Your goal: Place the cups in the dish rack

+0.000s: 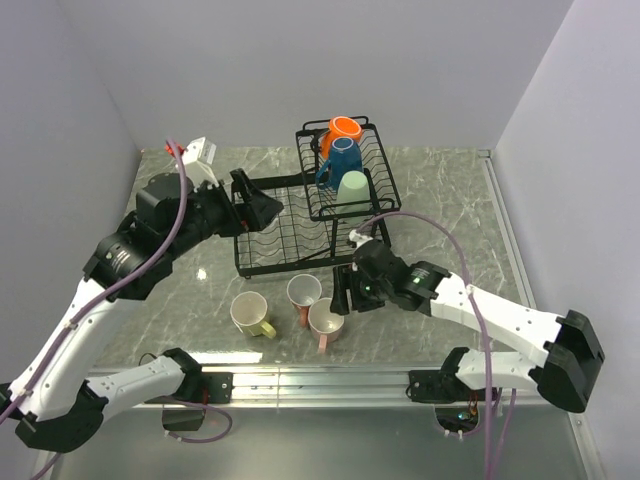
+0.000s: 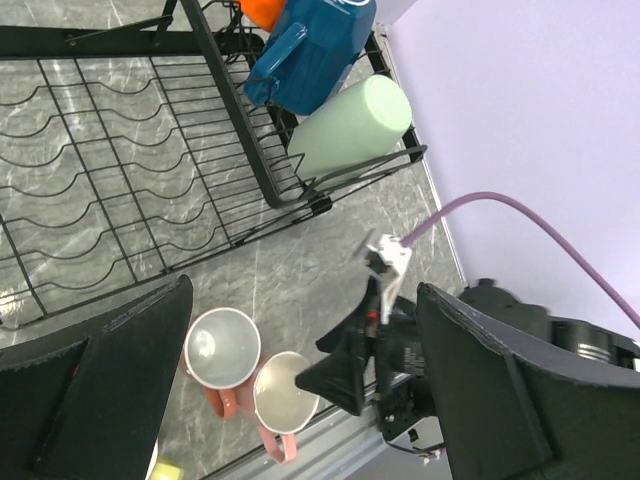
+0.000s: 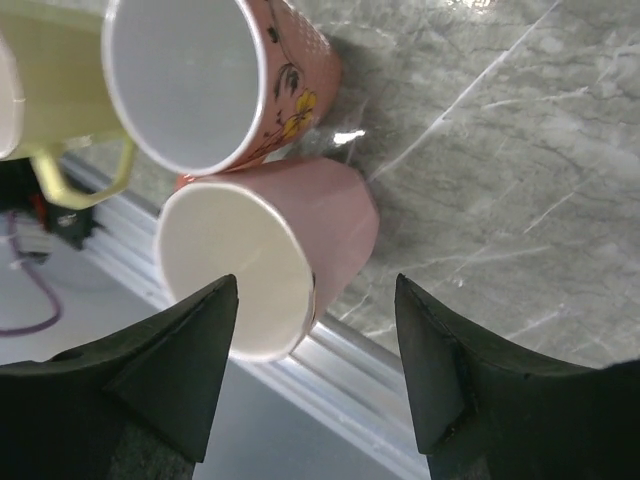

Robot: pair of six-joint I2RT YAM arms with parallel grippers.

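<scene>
The black wire dish rack (image 1: 290, 255) stands mid-table. Its raised upper basket (image 1: 378, 170) holds an orange cup (image 1: 343, 129), a blue cup (image 1: 340, 160) and a pale green cup (image 1: 352, 190). In front of the rack a yellow cup (image 1: 250, 314), a flowered pink cup (image 1: 304, 293) and a plain pink cup (image 1: 326, 320) stand upright on the table. My right gripper (image 3: 318, 285) is open and low. It straddles the rim of the plain pink cup (image 3: 330, 230), one finger over the mouth and one outside. My left gripper (image 1: 268, 212) hangs open over the rack's lower tray (image 2: 120, 170), holding nothing.
An aluminium rail (image 1: 320, 380) runs along the table's near edge, close in front of the pink cup. A white connector (image 1: 200, 152) sits on my left wrist. Walls close in the table on three sides. A purple cable (image 1: 440, 235) arcs over my right arm.
</scene>
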